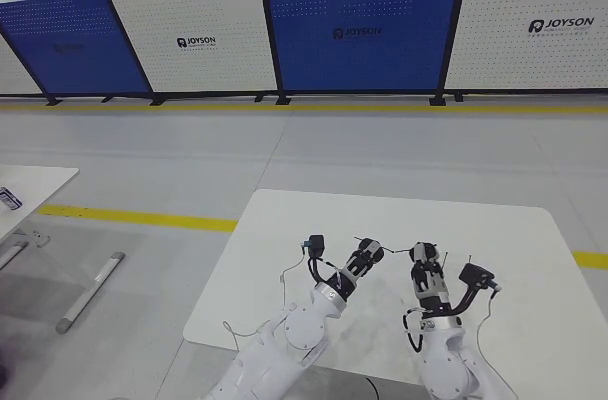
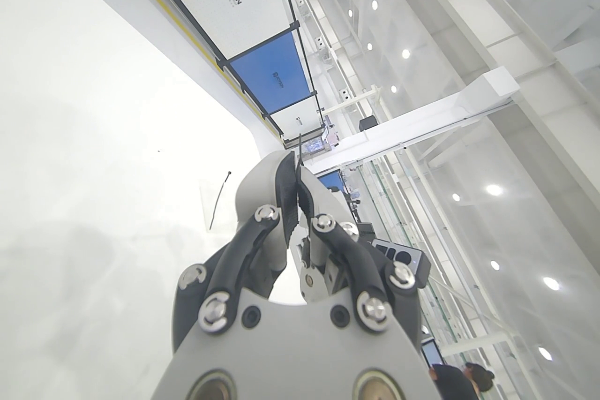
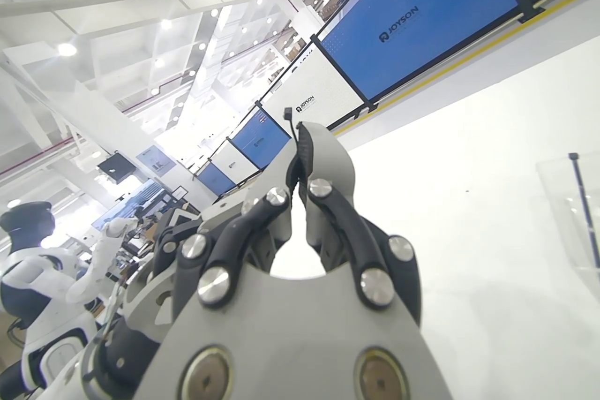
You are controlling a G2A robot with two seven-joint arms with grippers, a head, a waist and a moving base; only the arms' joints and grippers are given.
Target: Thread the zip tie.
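1. Top view: both arms stand over the white desk, above its half nearer the robot and well in from its side edges. The left gripper and the right gripper point toward each other, close together. A thin dark zip tie runs through the air between them. From this height I cannot tell whether either claw is apart or together.
2. Left wrist view: the left gripper has its two fingers pressed together, clamped on the zip tie. The tie's thin, plain end sticks out a little past the fingertips. Beyond the claw a loose tie stands in a clear container on the desk, its small square head toward the far edge. The container's faint clear outline shows around it.
3. Right wrist view: the right gripper is likewise closed tight on the zip tie, and the tie's square head pokes out past the fingertips. Off to one side on the desk stands a clear container. An upright tie leans inside it, head uppermost. I cannot tell whether this is the loose tie from the other wrist view
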